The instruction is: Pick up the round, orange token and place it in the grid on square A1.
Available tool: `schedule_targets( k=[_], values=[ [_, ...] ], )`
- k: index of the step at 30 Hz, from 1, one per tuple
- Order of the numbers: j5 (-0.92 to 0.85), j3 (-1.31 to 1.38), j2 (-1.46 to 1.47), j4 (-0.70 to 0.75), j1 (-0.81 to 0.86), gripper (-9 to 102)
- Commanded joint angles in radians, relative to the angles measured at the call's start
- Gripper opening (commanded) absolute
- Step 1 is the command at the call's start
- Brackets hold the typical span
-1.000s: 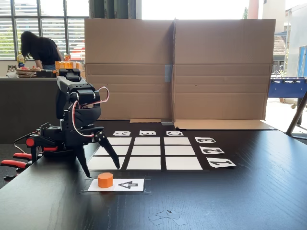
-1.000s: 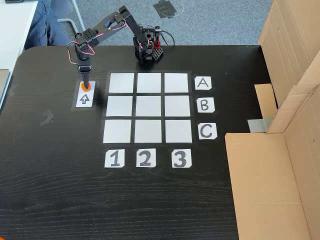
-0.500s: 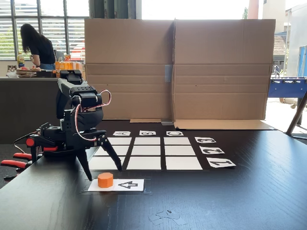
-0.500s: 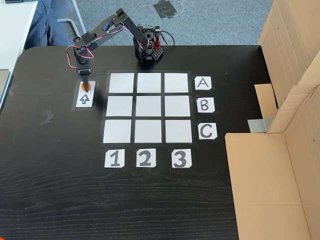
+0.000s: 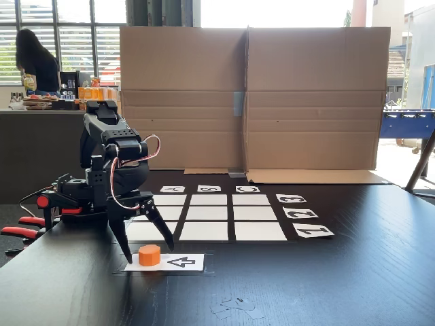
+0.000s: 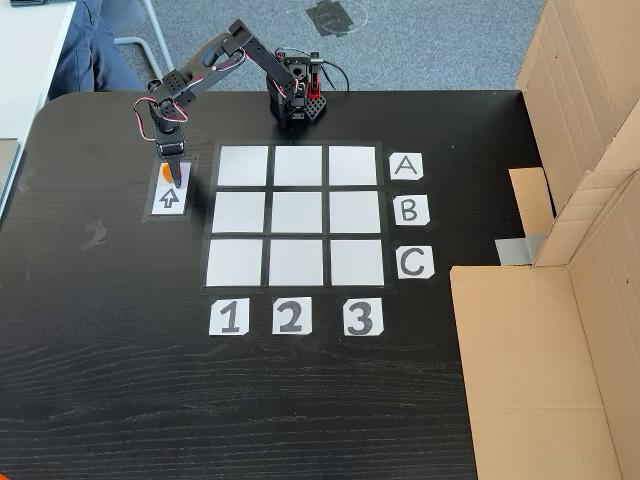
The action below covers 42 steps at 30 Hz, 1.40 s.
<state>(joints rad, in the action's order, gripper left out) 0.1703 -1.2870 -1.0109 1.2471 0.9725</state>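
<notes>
The cardboard screen (image 5: 251, 98) stands along the far edge of the black table (image 5: 326, 272), and from above it shows folded out at the right (image 6: 560, 330). The arm (image 5: 112, 170) is the thing that has changed: a second ago its hand (image 5: 147, 252) hung a little above the token, and now it has come down so that the two black fingers (image 5: 124, 241) straddle the token (image 5: 149, 255), tips close to the table on either side. The hand is spread wide, wider than the token, and grips nothing; from the low fixed view I cannot tell whether either finger touches the orange side. From above, the hand (image 6: 172, 180) now covers most of the token (image 6: 165, 178), leaving just an orange sliver at its left, where earlier more of the orange disc showed. The token itself has not shifted: it sits on the end of the white arrow card (image 5: 178, 261), where the arrowhead points, just left of the grid in the high view. The grid (image 6: 296, 216) lies as before, all nine white cells bare, with the A, B, C cards (image 6: 411, 211) on its right and 1, 2, 3 (image 6: 289, 317) below. Square A1 (image 6: 242, 166), the top-left cell there, is the cell nearest the token, and nothing lies in it. A person (image 5: 35, 64) at the counter behind has moved further left.
</notes>
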Motion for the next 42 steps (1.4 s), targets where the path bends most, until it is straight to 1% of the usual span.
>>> schedule_targets(
  k=[1,21,31,42],
  values=[
    [0.006,0.067,-0.005,-0.006,-0.006,32],
    [0.031,0.069,0.003,-0.005,-0.009,31],
    [0.031,0.069,0.009,-0.005,-0.009,29],
    [0.066,0.069,0.015,0.003,-0.009,29]
  ],
)
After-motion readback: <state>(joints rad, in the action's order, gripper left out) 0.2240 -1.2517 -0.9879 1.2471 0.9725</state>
